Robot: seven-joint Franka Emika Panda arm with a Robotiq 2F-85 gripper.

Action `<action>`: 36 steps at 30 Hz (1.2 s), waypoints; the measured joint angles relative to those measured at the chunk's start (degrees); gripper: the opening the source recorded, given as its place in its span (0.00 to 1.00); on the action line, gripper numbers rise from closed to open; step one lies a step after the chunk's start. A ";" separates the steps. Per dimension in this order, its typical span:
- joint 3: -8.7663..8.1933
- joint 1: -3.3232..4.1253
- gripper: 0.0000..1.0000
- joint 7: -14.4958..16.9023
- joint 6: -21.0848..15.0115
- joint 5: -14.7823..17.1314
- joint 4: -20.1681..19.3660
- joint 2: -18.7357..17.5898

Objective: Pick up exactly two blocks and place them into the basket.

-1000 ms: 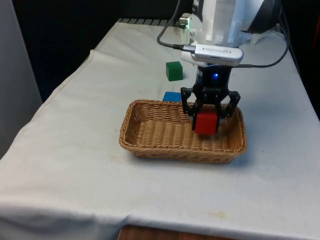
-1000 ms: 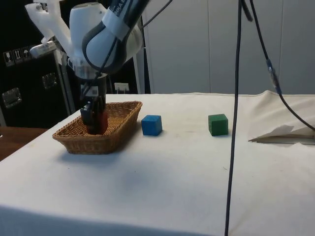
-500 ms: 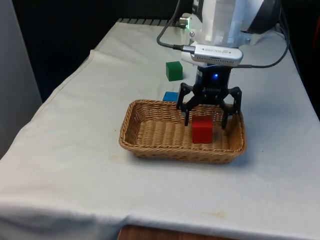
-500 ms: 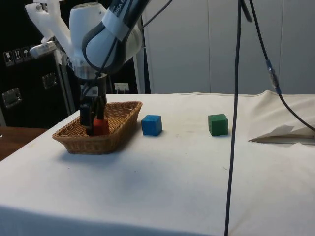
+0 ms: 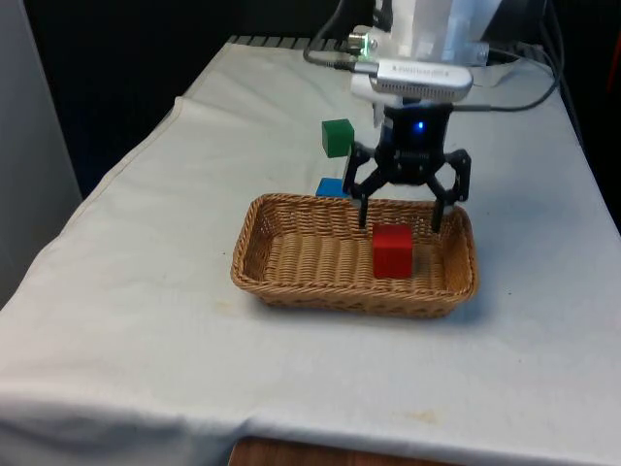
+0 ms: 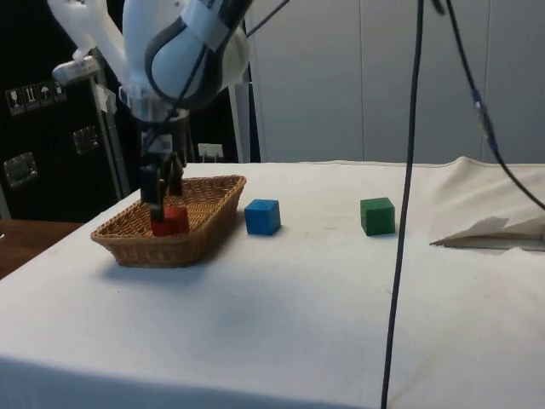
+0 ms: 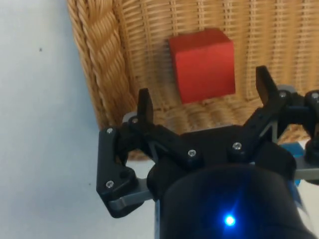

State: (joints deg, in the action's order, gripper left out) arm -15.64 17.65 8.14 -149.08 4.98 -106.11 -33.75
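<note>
A red block (image 5: 392, 251) (image 6: 170, 220) (image 7: 203, 64) lies on the floor of the wicker basket (image 5: 291, 254) (image 6: 200, 230) (image 7: 92, 59), towards the front view's right end. My gripper (image 5: 399, 215) (image 6: 163, 189) (image 7: 205, 94) hangs open just above it, fingers spread wide and holding nothing. A blue block (image 5: 332, 187) (image 6: 262, 216) sits on the cloth right behind the basket. A green block (image 5: 337, 137) (image 6: 377, 216) stands farther back on the table.
The basket stands mid-table on the white cloth (image 5: 146, 320). In the side view a black cable (image 6: 407, 213) hangs down in front of the table, and the cloth is creased at the right (image 6: 490, 234).
The gripper opened and let go of the red block, which dropped to the basket floor. The gripper then rose a little above the basket rim.
</note>
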 measured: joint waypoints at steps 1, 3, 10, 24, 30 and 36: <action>0.00 0.00 1.00 0.00 0.00 -0.17 -0.74 0.80; 0.00 0.06 1.00 0.00 0.06 -0.40 -1.43 1.66; 0.00 0.17 1.00 0.00 1.26 -1.32 -4.58 6.47; -0.86 0.17 1.00 0.00 2.92 -3.27 -9.68 13.64; -1.66 0.17 1.00 0.00 2.98 -4.41 -12.26 16.10; -2.64 0.11 1.00 0.52 2.98 -4.58 -13.69 17.02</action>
State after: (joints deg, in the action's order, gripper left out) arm -18.28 17.76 8.65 -146.10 0.40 -119.81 -16.73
